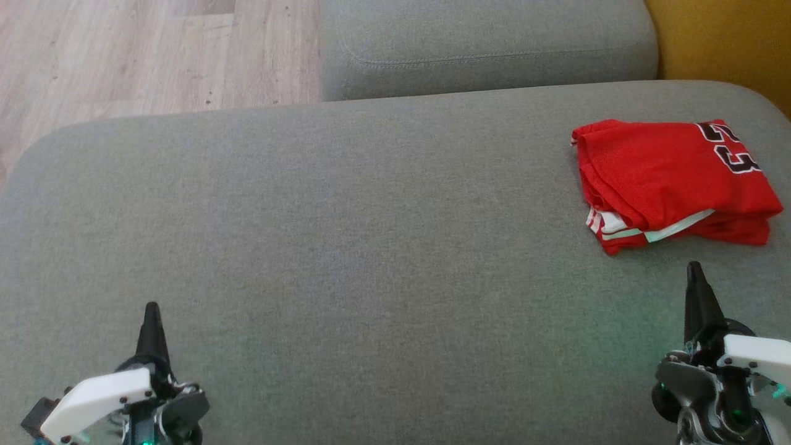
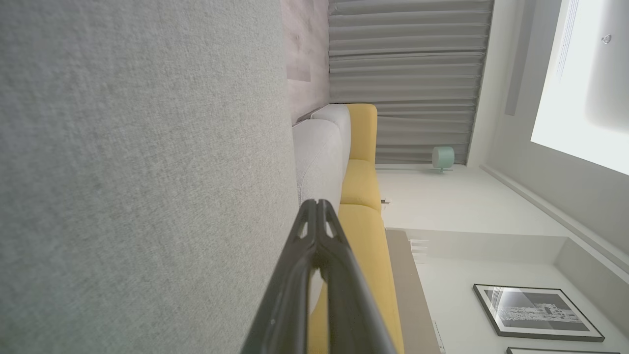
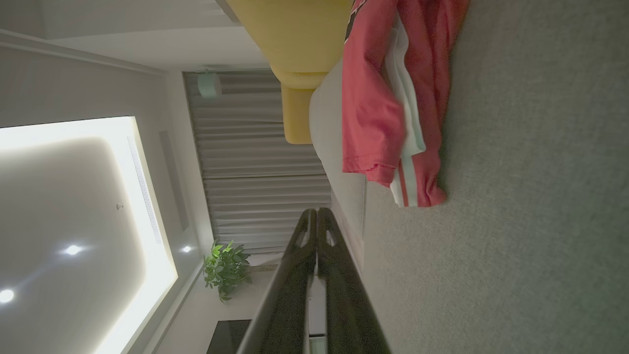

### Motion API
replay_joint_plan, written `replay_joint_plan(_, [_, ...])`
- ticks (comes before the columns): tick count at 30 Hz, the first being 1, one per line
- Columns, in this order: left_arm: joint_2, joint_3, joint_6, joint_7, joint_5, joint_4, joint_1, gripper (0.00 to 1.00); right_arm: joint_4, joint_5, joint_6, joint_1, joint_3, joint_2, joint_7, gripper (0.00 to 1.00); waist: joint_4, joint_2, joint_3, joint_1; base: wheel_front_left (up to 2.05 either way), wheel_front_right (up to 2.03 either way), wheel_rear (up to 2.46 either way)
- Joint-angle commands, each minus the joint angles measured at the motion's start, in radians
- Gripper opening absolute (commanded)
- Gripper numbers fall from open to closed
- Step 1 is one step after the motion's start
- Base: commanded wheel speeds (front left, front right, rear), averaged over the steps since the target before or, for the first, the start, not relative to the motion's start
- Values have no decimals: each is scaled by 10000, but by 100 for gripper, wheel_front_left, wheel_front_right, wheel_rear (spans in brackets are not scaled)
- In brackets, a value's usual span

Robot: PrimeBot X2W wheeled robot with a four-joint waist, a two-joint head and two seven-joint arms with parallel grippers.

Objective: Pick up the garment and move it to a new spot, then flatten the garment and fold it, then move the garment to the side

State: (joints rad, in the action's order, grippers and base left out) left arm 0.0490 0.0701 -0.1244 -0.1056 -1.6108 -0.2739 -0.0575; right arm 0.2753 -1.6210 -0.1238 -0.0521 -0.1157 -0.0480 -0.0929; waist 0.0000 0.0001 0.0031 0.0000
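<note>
Head view: red jersey [image 1: 673, 182] lies folded on the grey sofa seat [image 1: 371, 259], at the far right, just ahead of the right gripper [image 1: 694, 269] and well apart from the left gripper [image 1: 151, 312]. Both grippers hold nothing, fingers pressed together to a single point. The long axis of the folded jersey runs left-right across the seat, dipping slightly toward the robot at the right. The black numeral sits at the far right corner, and the white-trimmed loose edges face the robot at the near left. Left wrist view: fingers closed tip to tip, alongside bare grey upholstery. Right wrist view: fingers likewise closed and empty, with the stacked edges of the jersey ahead, several layers visible and the top one drooping. Judgement: light, thin, limp cloth, probably slick, so the layers would slide apart if lifted by one ply. Best hold is a pinch through the full stack at the near edge, towards both ends.
</note>
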Motion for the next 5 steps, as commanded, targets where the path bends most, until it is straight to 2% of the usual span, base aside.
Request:
replay_joint_plan(1, [45, 401, -63, -47, -8, 287, -503, 0, -313, 3, -69, -544, 165, -131, -86, 0, 0, -1, 0, 0, 0, 0, 0])
replay_joint_plan(5, [43, 404, -63, -50, -5, 287, -503, 0, -312, 11, -69, -545, 155, -123, -94, 0, 0, -1, 0, 0, 0, 0, 0])
